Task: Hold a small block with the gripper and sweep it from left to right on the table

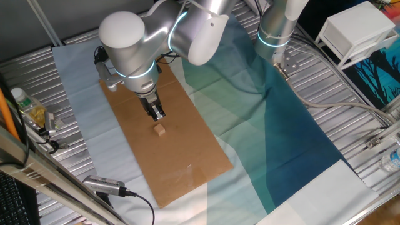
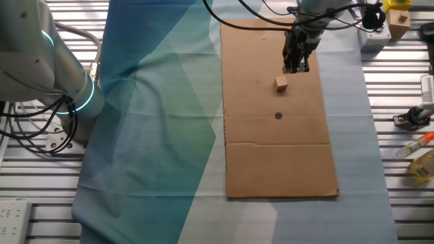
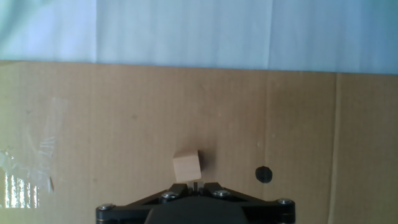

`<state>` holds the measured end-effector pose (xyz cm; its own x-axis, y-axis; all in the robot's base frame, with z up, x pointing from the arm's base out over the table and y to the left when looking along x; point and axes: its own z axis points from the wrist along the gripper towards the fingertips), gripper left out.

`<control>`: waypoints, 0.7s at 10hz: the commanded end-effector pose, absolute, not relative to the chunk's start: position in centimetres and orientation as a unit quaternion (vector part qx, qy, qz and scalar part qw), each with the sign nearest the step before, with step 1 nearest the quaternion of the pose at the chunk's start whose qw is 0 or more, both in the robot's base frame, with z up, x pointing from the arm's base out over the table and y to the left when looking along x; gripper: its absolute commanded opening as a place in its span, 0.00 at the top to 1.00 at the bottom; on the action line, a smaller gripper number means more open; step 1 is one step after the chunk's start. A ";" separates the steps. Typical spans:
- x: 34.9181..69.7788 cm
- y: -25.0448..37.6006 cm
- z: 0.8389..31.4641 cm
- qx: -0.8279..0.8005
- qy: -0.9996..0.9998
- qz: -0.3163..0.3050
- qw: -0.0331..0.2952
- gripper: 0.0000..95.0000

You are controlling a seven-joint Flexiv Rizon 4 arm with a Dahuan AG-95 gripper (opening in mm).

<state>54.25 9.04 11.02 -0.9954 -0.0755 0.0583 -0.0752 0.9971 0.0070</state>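
Note:
The small block (image 1: 160,129) is a pale wooden cube lying free on the brown cardboard sheet (image 1: 187,169). It also shows in the other fixed view (image 2: 281,83) and in the hand view (image 3: 187,166). My gripper (image 1: 155,114) hangs just above and behind the block, apart from it. Its jaws stand together with nothing between them. In the other fixed view the gripper (image 2: 296,66) is up and to the right of the block. In the hand view the gripper (image 3: 194,185) sits at the bottom edge, just below the block.
A small black dot (image 3: 263,174) marks the cardboard near the block. Pale-blue-to-teal cloth (image 1: 269,119) covers the ribbed metal table (image 1: 350,137). A second arm column (image 1: 275,31) stands at the back. A white box (image 1: 359,34), bottles (image 2: 424,163) and cables lie at the edges.

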 end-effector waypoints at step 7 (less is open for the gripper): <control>54.2 9.0 11.0 0.044 -0.999 -0.002 0.031 1.00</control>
